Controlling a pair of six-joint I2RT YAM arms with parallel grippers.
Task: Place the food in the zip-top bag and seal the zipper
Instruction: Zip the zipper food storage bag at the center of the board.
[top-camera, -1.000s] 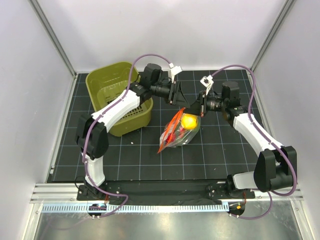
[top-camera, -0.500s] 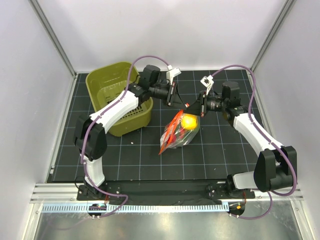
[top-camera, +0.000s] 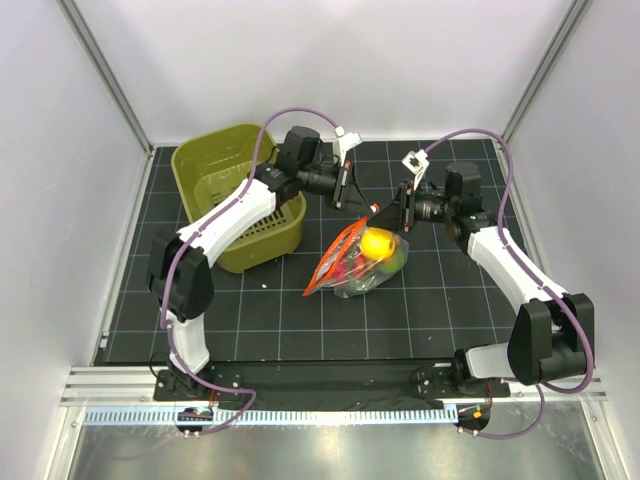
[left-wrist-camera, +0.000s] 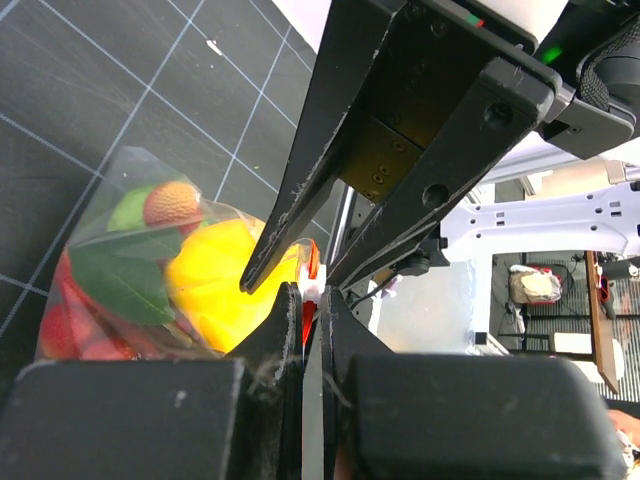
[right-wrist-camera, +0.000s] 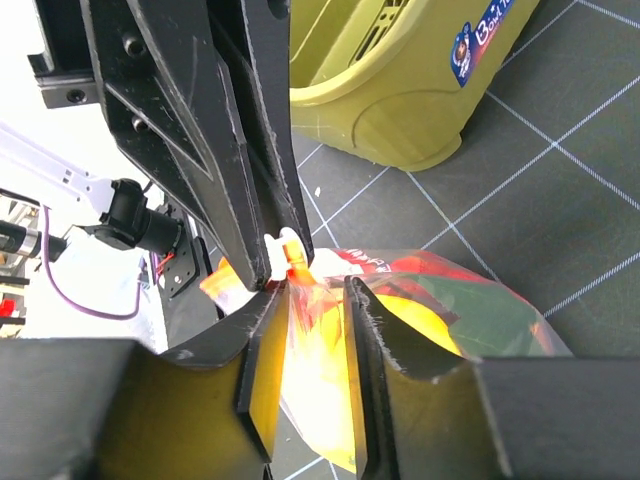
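Note:
The clear zip-top bag (top-camera: 360, 265) hangs above mid-table with the food inside: a yellow ball (top-camera: 377, 243), green round ones (top-camera: 397, 260) and red ones. Its red-orange zipper (top-camera: 335, 258) runs along the left edge. My left gripper (top-camera: 366, 205) is shut on the zipper's white slider (left-wrist-camera: 312, 288) at the bag's far end, as the left wrist view (left-wrist-camera: 310, 296) shows. My right gripper (top-camera: 393, 218) stands opposite it. In the right wrist view (right-wrist-camera: 315, 290) its jaws are a narrow gap apart, with the bag's film (right-wrist-camera: 320, 360) between them.
The olive-green slotted basket (top-camera: 215, 170) stands at the back left, close behind the left arm; it also shows in the right wrist view (right-wrist-camera: 420, 100). The black grid mat (top-camera: 450, 310) covers the table between white walls.
The bag has shifted a little, and its zipper strip now stretches longer toward the near left. The left wrist has turned slightly. The right arm has not moved.

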